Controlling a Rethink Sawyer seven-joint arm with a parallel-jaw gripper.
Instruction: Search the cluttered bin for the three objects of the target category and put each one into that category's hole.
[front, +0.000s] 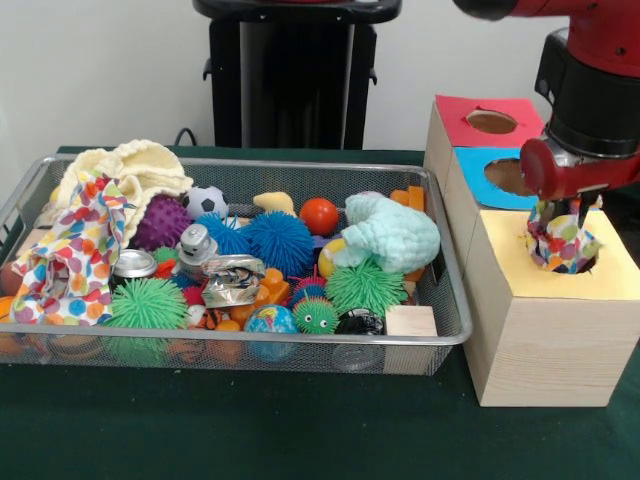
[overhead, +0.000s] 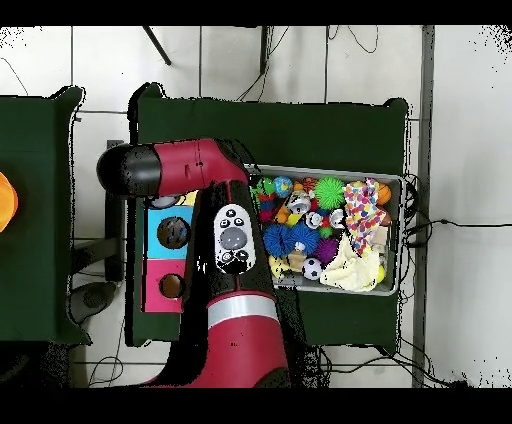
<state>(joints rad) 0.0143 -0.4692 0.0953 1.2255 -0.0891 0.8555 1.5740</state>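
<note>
Red arm (overhead: 225, 250) with black joints, grey button panel (round controls) (overhead: 232, 238), white band, black pedestal (front: 290, 75)

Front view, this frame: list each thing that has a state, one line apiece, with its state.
gripper: over the yellow hole, fingers hidden, open or shut unclear
polka-dot cloth: bunched, partly pushed into the yellow hole
yellow hole: mostly plugged by the cloth
blue hole: open, partly hidden by the arm
red hole: open, nothing in it
wire bin: full of clutter
crushed can: flattened, lying among the toys
</note>
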